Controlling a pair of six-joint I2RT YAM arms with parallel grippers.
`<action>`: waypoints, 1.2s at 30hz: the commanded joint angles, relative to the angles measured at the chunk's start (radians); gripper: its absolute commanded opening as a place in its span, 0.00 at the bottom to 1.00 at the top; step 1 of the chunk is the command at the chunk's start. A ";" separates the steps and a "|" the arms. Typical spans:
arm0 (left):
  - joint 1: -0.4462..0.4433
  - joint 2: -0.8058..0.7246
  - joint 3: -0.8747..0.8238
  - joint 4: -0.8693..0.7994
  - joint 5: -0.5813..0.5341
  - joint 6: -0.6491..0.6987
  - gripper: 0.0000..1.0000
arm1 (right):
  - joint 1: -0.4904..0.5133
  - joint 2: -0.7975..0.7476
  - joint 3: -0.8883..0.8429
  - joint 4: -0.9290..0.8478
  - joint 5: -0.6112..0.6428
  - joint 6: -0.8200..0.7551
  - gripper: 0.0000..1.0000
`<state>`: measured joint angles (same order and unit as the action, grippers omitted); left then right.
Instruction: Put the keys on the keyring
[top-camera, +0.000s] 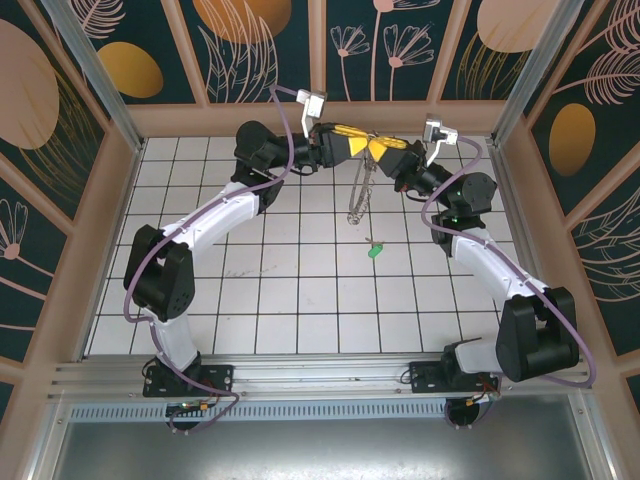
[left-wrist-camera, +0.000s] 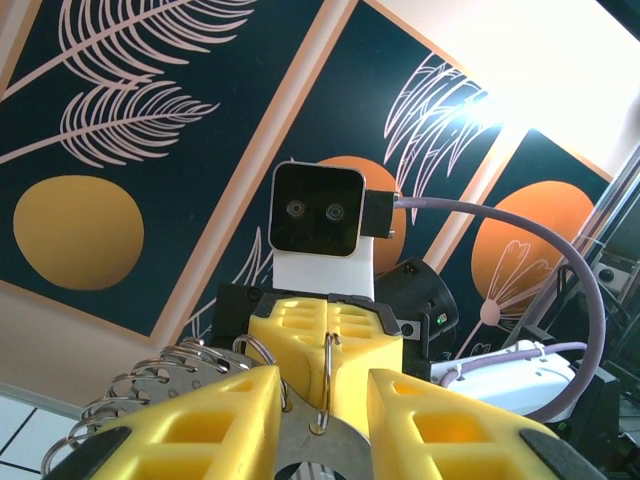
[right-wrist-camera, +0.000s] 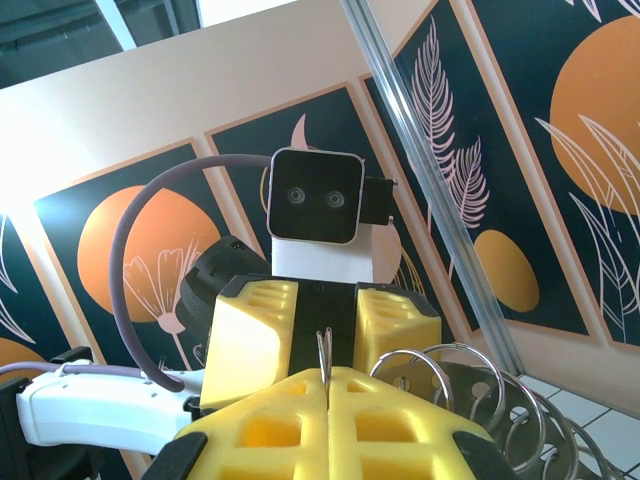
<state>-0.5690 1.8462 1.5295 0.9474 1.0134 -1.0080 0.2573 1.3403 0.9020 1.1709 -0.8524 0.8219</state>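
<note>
So, my right pincer clamps the keyring, my left pincer stands part-open around its wire; the key lies loose on the bench, threading not yet done.

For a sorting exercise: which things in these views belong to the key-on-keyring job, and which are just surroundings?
Job:
keyring
green key
left gripper
right gripper

Surroundings:
tiled floor
patterned wall panels
metal rail

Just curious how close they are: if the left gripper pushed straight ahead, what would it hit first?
Probably the right gripper, its shut yellow fingers facing it head-on. The thin grey metal keyring they pinch sits between the parted jaws of the left gripper, though depth is unclear.
</note>
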 joint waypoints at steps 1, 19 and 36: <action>-0.009 0.008 0.001 0.056 0.008 -0.012 0.26 | 0.012 -0.002 0.046 0.063 0.019 0.005 0.00; -0.015 0.022 0.023 0.066 0.012 -0.021 0.16 | 0.019 -0.004 0.044 0.034 0.007 -0.014 0.00; -0.020 0.015 0.052 -0.010 0.013 0.092 0.00 | -0.044 -0.042 0.050 -0.078 0.007 -0.042 0.40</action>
<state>-0.5690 1.8637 1.5398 0.9703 1.0065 -0.9909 0.2470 1.3365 0.9257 1.1114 -0.8501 0.7898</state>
